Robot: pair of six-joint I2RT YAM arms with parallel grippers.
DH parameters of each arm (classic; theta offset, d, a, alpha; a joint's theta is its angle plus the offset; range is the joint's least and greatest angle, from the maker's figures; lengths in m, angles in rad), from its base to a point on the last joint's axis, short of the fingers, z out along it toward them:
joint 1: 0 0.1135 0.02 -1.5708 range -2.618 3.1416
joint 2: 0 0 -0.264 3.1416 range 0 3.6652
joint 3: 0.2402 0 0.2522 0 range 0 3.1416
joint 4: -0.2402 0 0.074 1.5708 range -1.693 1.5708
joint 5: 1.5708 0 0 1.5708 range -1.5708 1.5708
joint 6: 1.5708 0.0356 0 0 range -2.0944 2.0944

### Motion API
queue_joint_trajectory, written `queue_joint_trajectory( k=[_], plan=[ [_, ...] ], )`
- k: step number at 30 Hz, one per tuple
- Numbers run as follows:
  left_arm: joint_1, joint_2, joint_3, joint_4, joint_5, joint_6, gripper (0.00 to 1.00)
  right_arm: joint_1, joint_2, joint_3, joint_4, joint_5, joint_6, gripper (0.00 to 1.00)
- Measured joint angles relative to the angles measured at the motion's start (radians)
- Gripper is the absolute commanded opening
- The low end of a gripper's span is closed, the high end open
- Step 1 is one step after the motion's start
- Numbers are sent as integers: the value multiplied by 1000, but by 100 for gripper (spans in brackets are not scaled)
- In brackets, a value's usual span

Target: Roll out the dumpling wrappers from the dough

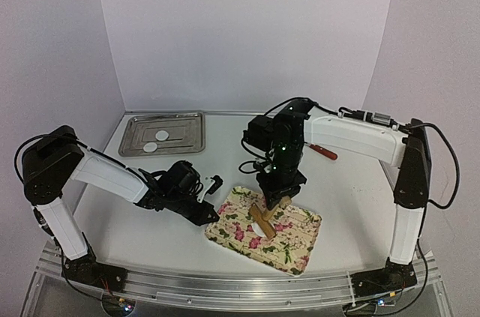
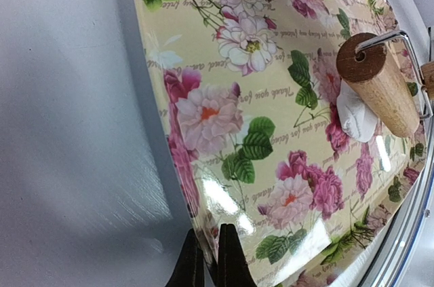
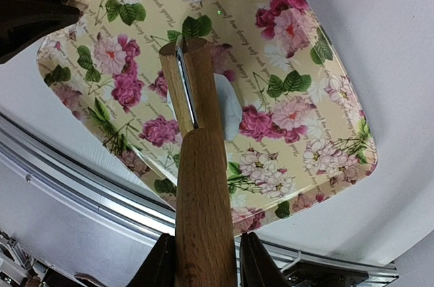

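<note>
2 wrappers (image 1: 162, 136), flat white rounds, are lying just beside each other in metal tray (image 1: 187, 137) at back-left of table (image 1: 352, 197); another white dough bit (image 3: 229, 107), lumpy & creased, is sitting on floral tray (image 3: 312, 43) under tip of tilted wooden roller (image 3: 193, 90); right fingers (image 3: 252, 266) are gripping roller's handle; left fingers (image 2: 230, 263) are pinching floral tray's edge, closed tight on it.

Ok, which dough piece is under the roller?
The dough piece on the floral tray, under the wooden roller; the two discs lie in the metal tray.
</note>
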Motion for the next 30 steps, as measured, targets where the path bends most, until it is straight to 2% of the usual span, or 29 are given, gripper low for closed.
queue_joint_trajectory(
  k=[17, 30],
  plan=[
    [-5, 5, 7, 0, -13, 0, 0, 11, 44, 17, -10, 37, -6, 0],
    [-6, 6, 11, -7, -14, 2, 0, -34, 87, 23, -11, -63, -44, 0]
  ],
)
